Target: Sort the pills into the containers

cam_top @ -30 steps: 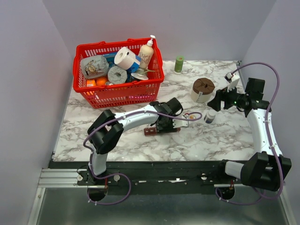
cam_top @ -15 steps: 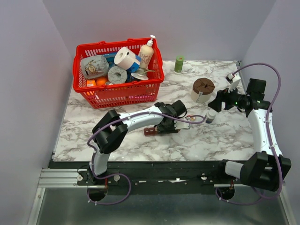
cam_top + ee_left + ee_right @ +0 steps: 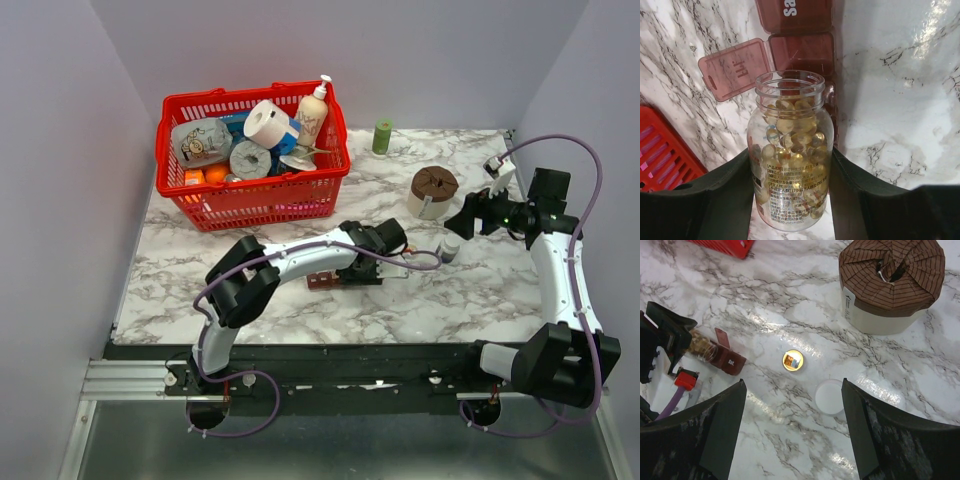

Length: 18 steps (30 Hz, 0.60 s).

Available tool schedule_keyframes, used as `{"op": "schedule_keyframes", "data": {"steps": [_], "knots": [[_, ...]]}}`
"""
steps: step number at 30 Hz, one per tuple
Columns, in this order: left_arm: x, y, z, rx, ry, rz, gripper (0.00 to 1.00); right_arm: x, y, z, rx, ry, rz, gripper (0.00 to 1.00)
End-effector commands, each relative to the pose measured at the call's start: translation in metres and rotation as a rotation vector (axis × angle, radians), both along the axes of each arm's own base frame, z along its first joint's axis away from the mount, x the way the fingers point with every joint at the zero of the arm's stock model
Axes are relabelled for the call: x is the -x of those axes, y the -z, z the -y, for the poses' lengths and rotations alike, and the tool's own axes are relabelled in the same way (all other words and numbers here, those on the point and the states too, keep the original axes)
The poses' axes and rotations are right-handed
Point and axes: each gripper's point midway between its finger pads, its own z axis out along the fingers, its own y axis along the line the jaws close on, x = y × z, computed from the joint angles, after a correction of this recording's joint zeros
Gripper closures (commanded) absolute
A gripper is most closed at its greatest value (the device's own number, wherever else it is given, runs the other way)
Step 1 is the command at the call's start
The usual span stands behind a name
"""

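Pills [image 3: 790,135], tiny amber beads likely slick, fill the clear round bottle [image 3: 790,200] my left jaws grip around its body; right jaws gape empty.

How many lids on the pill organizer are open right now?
1. The open lid lies flipped out beside the compartment just past the mouth of the clear bottle. The Sat compartment beyond is shut; any under the bottle are hidden.

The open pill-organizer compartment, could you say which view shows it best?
Left wrist: the open compartment sits close, just beyond the pill bottle's mouth. Right wrist shows it tiny, lid raised; top external mostly hides it.
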Motion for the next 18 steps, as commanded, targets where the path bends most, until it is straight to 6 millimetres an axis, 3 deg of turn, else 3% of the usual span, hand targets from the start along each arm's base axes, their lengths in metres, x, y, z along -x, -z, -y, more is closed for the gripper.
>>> {"op": "schedule_keyframes", "data": {"steps": [1,18], "knots": [[-0.0077,-0.0092,-0.0011,-0.055,-0.008,0.077,1.0,0.004,0.0011,-0.0031,-0.029,-0.029,-0.009,0.14],[-0.0032,-0.0101,-0.0043,-0.134,0.046,0.134,1.0,0.0057,0.0007,-0.003,-0.048,-0.035,-0.014,0.14]]}}
